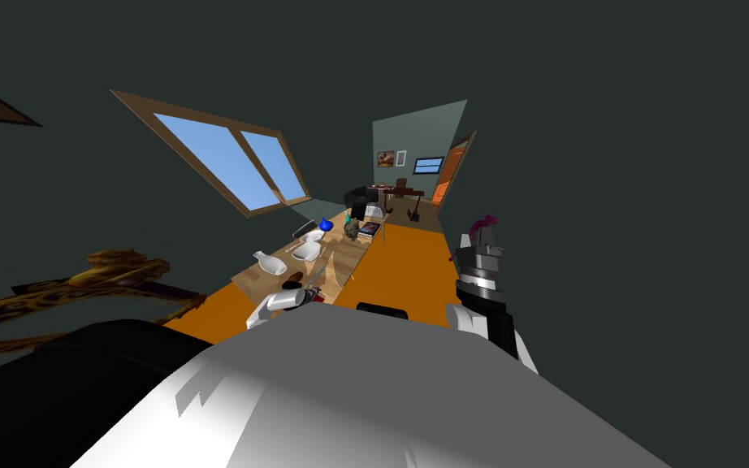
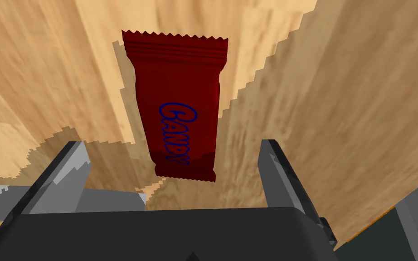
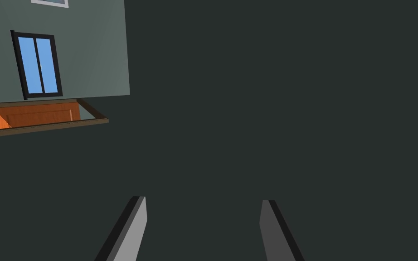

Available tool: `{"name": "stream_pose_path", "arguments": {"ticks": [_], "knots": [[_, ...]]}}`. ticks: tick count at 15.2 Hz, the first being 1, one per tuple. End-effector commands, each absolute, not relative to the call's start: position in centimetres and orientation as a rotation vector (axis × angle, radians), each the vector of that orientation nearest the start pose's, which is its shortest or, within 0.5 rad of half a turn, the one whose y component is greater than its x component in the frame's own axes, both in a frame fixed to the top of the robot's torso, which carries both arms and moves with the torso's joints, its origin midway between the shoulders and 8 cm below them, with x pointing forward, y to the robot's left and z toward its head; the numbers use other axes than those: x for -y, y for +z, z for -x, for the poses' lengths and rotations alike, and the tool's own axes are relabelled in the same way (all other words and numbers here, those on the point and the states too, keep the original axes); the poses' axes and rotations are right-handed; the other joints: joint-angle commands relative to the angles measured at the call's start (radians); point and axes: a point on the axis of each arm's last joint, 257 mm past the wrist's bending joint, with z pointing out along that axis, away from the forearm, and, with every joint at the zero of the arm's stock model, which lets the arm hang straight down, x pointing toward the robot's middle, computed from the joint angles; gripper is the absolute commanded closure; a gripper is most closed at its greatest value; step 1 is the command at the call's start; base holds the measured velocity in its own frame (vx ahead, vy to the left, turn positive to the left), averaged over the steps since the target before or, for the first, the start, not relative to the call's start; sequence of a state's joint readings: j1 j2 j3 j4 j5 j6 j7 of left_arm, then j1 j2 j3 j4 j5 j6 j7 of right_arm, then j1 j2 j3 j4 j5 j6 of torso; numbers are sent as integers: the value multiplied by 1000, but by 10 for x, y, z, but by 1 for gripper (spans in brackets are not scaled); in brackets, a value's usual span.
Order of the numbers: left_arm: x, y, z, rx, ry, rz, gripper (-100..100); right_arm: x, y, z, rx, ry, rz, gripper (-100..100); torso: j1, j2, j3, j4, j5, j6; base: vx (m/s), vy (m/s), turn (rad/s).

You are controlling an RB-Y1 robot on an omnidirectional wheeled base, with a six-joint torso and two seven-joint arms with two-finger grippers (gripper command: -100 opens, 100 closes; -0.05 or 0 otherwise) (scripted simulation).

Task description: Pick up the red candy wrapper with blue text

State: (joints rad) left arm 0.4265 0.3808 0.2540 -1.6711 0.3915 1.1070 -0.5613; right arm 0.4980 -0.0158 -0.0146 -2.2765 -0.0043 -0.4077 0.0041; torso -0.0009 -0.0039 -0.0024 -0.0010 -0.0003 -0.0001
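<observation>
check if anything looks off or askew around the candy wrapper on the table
Nothing stands out. The red candy wrapper lies flat and whole on the wooden table, with nothing spilled near it. It sits a little slanted to the left gripper, its near end between the open fingers, touching neither.

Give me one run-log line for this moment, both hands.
left hand: open, lined up on red candy wrapper, not gripping | wrapper: flat on wooden table | right hand: open, raised at my right | phase: pre-grasp
</observation>
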Motion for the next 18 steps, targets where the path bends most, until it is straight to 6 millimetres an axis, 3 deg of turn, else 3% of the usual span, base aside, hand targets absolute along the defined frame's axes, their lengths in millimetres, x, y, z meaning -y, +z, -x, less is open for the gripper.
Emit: {"name": "stream_pose_path", "arguments": {"ticks": [1,6,8,9,13,17,18], "knots": [[-466,-487,-195,-2255,-6,1764,-100,287,6,-359,-685,1265,-722,0,0,0,0,0,0,0,27,-5,-3],[-461,-508,-197,-2245,-5,1780,-100,287,6,-359,-685,1265,-722,0,3,4,3,1,1,0,-8,28,-38],[-461,-505,-197,-2248,-4,1779,-100,287,6,-359,-685,1265,-722,0,3,5,3,1,1,0,-10,28,-25],[-461,-506,-198,-2246,-5,1780,100,287,6,-359,-685,1265,-722,0,3,5,3,1,1,0,-4,7,4],[-461,-507,-197,-2246,-4,1782,100,287,6,-359,-685,1265,-722,0,3,3,2,1,1,1,-1,1,4],[-465,-489,-194,-2259,-2,1767,100,287,6,-359,-685,1265,-723,0,0,2,1,1,1,0,14,-32,45],[-465,-493,-195,-2253,-4,1769,100,287,6,-359,-685,1265,-723,0,0,2,1,1,0,1,9,-24,19]]}}
